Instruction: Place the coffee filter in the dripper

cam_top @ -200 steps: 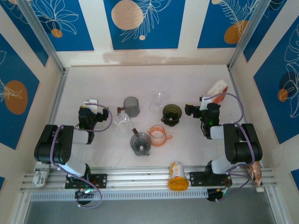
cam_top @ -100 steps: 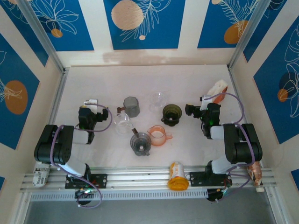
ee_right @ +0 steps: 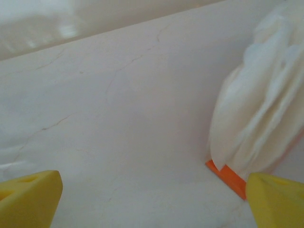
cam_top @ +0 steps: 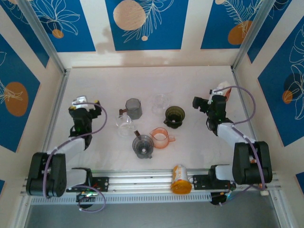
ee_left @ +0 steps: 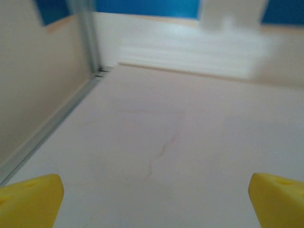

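Note:
A stack of white pleated coffee filters point(cam_top: 222, 89) leans in an orange holder at the table's right side; in the right wrist view the filters point(ee_right: 266, 114) rise just right of the jaws. The dark cone-shaped dripper point(cam_top: 174, 115) stands mid-table, left of my right gripper point(cam_top: 205, 101). That right gripper point(ee_right: 152, 199) is open over bare table, with the orange holder point(ee_right: 228, 176) close to its right fingertip. My left gripper point(cam_top: 84, 106) is at the table's left, far from both; in the left wrist view the left gripper point(ee_left: 152, 199) is open, nothing between its yellow fingertips point(ee_left: 33, 199).
Around the dripper stand a grey cup point(cam_top: 134, 108), two clear glasses point(cam_top: 160, 102) point(cam_top: 125, 124), a pink cup point(cam_top: 160, 137) and a grey handled funnel-like vessel point(cam_top: 143, 146). An orange bottle point(cam_top: 179, 178) lies on the front rail. The left wall's metal rail point(ee_left: 71, 107) runs beside the left gripper.
Both arms have unfolded from their tucked poses. The left gripper moved left and back; the right gripper moved back, closer to the filters. Both stayed open.

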